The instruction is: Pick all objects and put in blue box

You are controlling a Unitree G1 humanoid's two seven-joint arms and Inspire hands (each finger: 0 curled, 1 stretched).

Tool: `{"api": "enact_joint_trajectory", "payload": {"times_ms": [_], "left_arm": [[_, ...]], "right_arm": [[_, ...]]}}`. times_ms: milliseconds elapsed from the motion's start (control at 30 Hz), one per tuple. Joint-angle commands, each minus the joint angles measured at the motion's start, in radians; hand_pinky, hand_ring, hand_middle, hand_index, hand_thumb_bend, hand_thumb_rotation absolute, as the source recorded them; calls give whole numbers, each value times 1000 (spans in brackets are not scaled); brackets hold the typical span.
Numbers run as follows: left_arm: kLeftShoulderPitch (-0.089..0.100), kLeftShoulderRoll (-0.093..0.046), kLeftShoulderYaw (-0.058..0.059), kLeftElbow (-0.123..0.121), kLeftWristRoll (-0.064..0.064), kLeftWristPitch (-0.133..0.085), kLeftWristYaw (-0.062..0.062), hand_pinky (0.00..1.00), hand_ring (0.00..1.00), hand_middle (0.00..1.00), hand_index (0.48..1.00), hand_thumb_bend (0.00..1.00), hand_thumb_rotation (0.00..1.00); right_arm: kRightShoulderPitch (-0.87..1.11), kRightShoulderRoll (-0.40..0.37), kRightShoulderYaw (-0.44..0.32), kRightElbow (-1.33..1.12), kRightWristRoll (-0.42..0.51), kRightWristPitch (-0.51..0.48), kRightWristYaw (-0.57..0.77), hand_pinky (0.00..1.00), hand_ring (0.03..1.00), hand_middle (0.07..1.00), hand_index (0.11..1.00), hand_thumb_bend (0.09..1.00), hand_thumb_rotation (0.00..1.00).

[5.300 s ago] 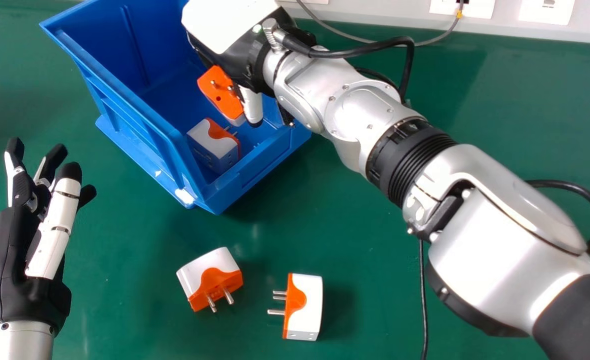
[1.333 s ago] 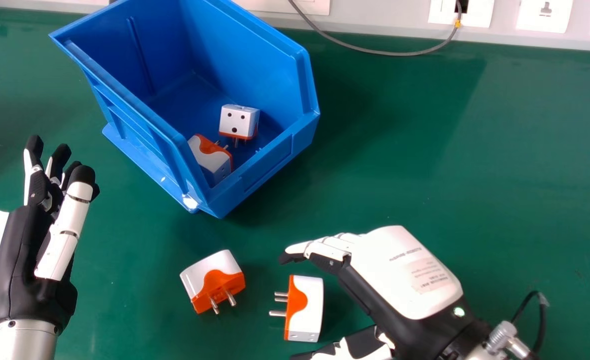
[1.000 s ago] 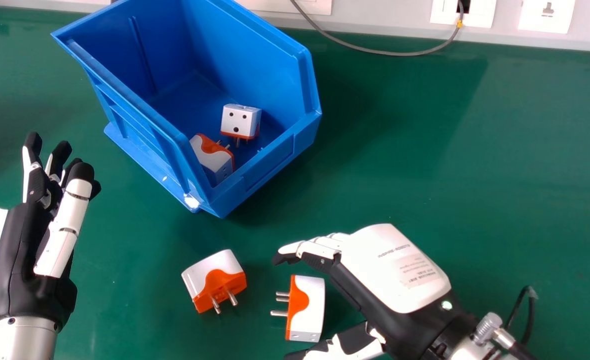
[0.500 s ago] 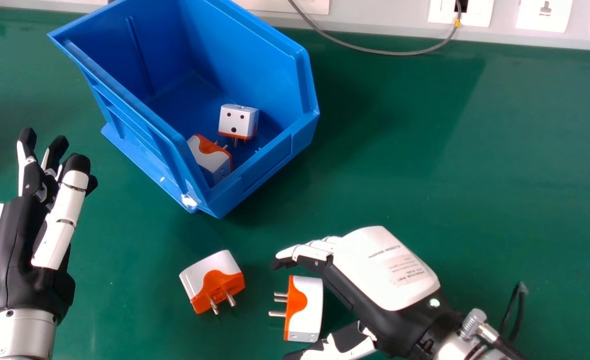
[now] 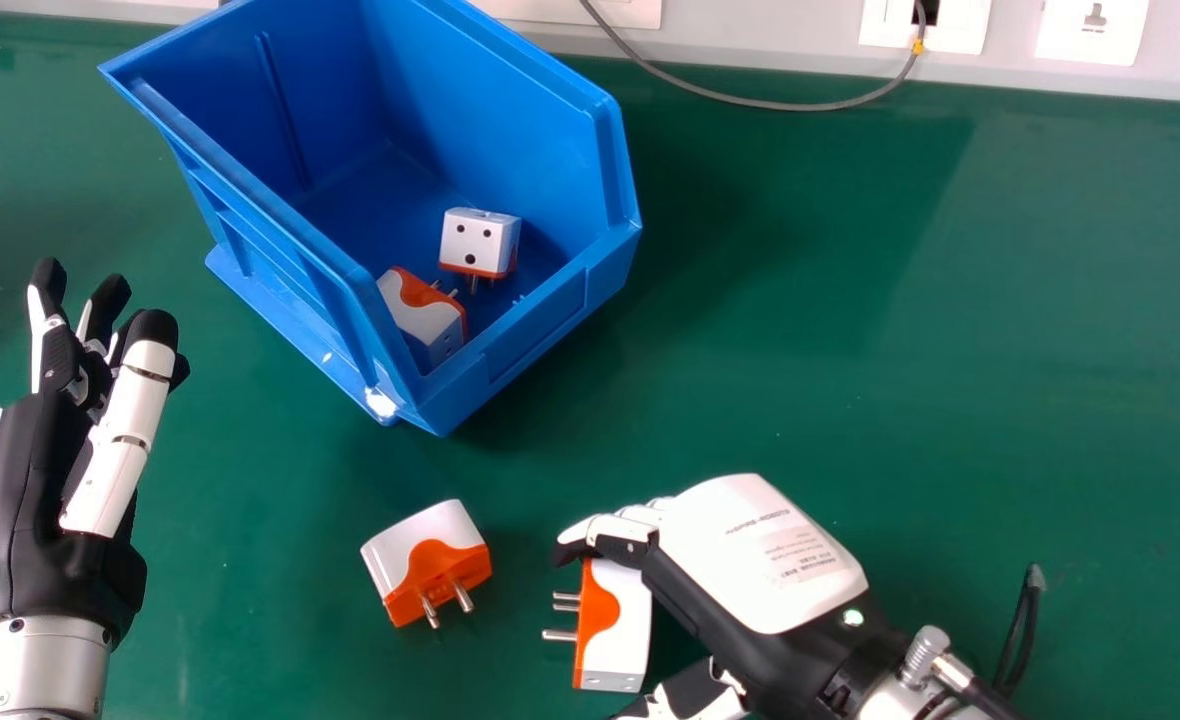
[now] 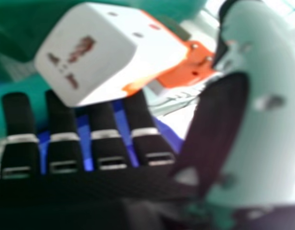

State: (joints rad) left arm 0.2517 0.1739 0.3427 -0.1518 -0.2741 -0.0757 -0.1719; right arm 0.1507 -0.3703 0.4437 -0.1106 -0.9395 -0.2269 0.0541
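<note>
My right hand [image 5: 750,560] is above the table at the lower right, fingers bent slightly over the far end of a white-and-orange plug adapter [image 5: 626,630], thumb apart on its near side; it counts as open. The right hand view has this adapter [image 6: 90,57] by the fingertips of my right hand [image 6: 107,139], with a second orange adapter part [image 6: 186,72] behind. Left of it, another adapter [image 5: 428,545] lies with its pins toward me. The blue box [image 5: 535,335] holds two adapters, one upper [image 5: 480,240] and one lower [image 5: 425,315]. At the left, my left hand [image 5: 25,500] stays open.
A grey cable [image 5: 750,102] hangs from a wall socket [image 5: 935,25] and loops over the green table's [image 5: 950,350] back edge. A short black cable [image 5: 1020,630] rises beside my right wrist. The box stands between the hands, farther back.
My right hand left the box earlier, where a second adapter now rests. Lately it has come lower over the right table adapter, which has shifted slightly toward me.
</note>
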Motion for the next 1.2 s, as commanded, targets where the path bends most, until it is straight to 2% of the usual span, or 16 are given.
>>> {"api": "enact_joint_trajectory", "payload": {"times_ms": [0, 333, 433, 567, 867, 1033, 1167], "left_arm": [[-7, 13, 8, -18, 2, -8, -2, 901, 964, 984, 974, 333, 565], [-7, 19, 11, -10, -1, -23, -19, 900, 960, 980, 974, 328, 566], [-8, 18, 12, -9, 2, -23, -20, 900, 961, 981, 975, 331, 572], [-8, 17, 13, -2, -1, -33, -30, 900, 962, 982, 977, 329, 576], [-19, 15, 19, 13, -7, -53, -42, 901, 963, 983, 978, 327, 579], [-22, 12, 20, 12, -13, -53, -49, 903, 964, 984, 978, 340, 596], [-25, 11, 23, 18, -13, -58, -54, 904, 965, 983, 978, 344, 601]], "right_arm": [[-17, 0, 4, 2, 2, 7, -13, 612, 707, 725, 729, 585, 395], [-33, -4, 22, 31, -13, 16, -32, 611, 700, 719, 726, 579, 381], [-39, -5, 27, 40, -16, 19, -40, 610, 695, 716, 723, 572, 363], [-44, -6, 31, 57, -22, 15, -66, 607, 690, 711, 720, 568, 343], [-59, 17, 37, 113, -10, 5, -159, 587, 652, 678, 699, 556, 280], [-87, 17, 44, 181, -20, -23, -263, 505, 564, 593, 630, 537, 157], [-108, 15, 52, 226, -21, -37, -307, 474, 546, 579, 607, 528, 125]]}}
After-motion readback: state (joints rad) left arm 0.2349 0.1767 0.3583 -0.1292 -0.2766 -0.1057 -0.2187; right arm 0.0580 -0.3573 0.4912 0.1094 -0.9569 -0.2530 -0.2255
